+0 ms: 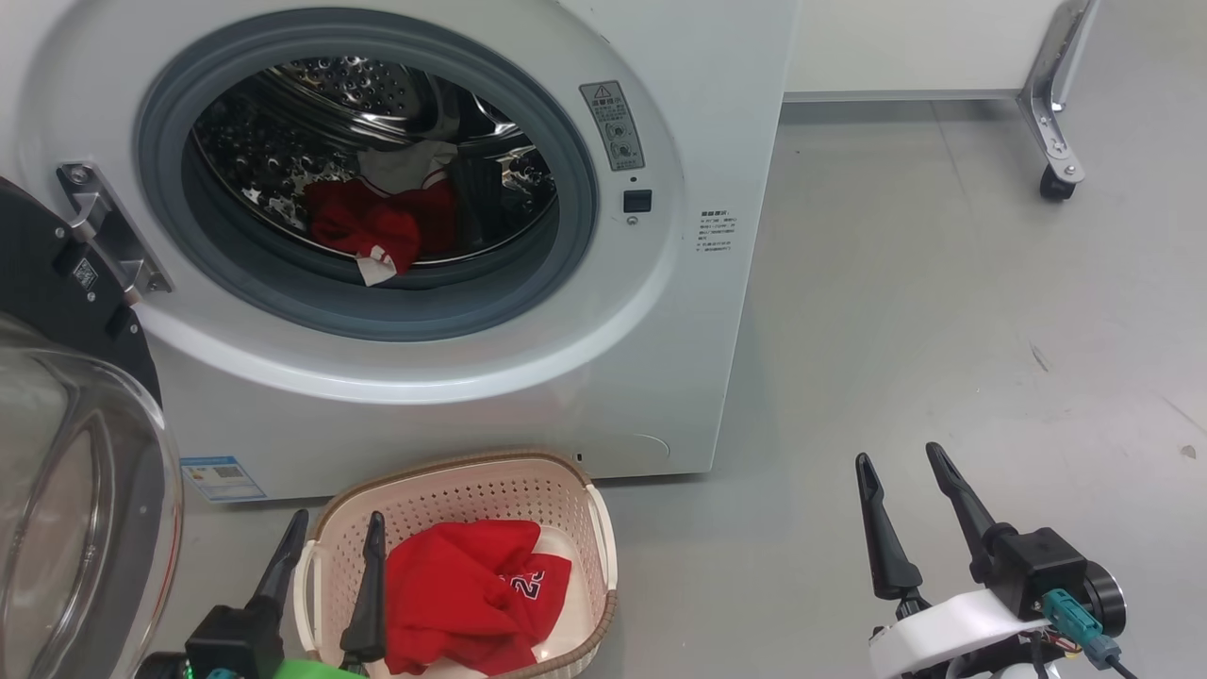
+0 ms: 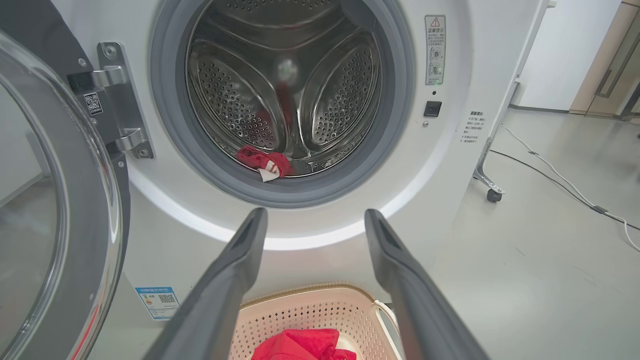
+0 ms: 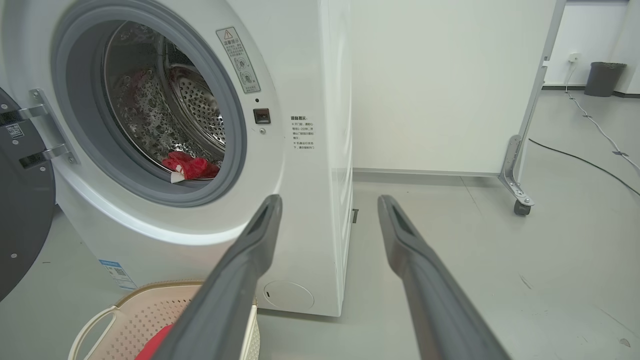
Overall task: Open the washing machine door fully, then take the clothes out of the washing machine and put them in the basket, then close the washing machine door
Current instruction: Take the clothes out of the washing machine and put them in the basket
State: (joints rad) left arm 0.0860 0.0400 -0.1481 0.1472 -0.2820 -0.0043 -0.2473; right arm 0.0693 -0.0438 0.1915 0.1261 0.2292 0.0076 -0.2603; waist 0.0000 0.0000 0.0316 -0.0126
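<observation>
The white washing machine (image 1: 660, 311) stands with its door (image 1: 66, 490) swung wide to the left, glass bowl facing out. A red garment with a white patch (image 1: 372, 226) lies at the front of the drum (image 2: 262, 162) (image 3: 187, 167). Below the opening sits the cream basket (image 1: 566, 481), and a red garment with the number 23 (image 1: 467, 594) lies inside it. My left gripper (image 1: 335, 528) hangs open over the basket's left side, fingers apart with nothing between them. My right gripper (image 1: 901, 462) is open above bare floor to the right of the machine.
Grey floor (image 1: 943, 330) spreads right of the machine. A white panel on a castor leg (image 1: 1056, 160) stands at the back right. Cables (image 2: 565, 185) run along the floor far right, and a dark bin (image 3: 604, 77) stands in the distance.
</observation>
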